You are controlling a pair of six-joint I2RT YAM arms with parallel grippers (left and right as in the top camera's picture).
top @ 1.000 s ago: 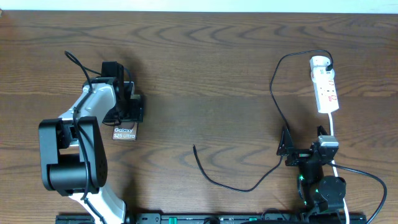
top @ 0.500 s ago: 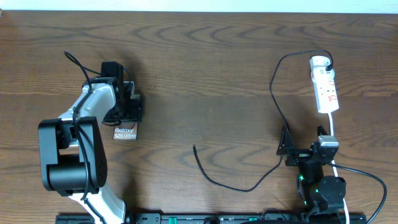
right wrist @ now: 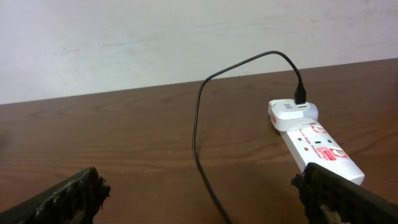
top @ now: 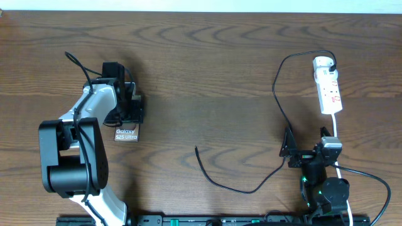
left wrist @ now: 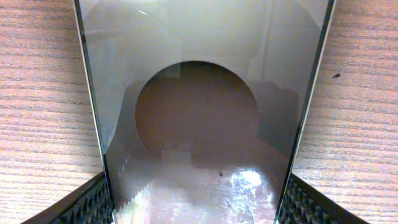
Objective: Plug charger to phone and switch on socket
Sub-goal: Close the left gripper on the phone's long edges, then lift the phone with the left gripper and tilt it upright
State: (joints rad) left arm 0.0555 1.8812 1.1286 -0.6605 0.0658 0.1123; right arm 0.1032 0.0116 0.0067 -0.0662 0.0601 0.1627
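Left pincer (left wrist: 198, 208) clamped across phone (top: 125, 133) edges, left of frame, likely to steady it for plugging. Right pincer (top: 290, 150) stood wide, empty, lower right, beside cable (top: 239, 188). Loose end lay lower centre; plug sat in power strip (top: 330, 91), upper right.

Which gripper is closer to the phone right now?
Left. The left gripper is on the phone, a finger against each side edge. The right gripper sits open far across the table, near the socket.

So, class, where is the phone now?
In the overhead view the phone lies on the left of the table, between the fingers of the left gripper.
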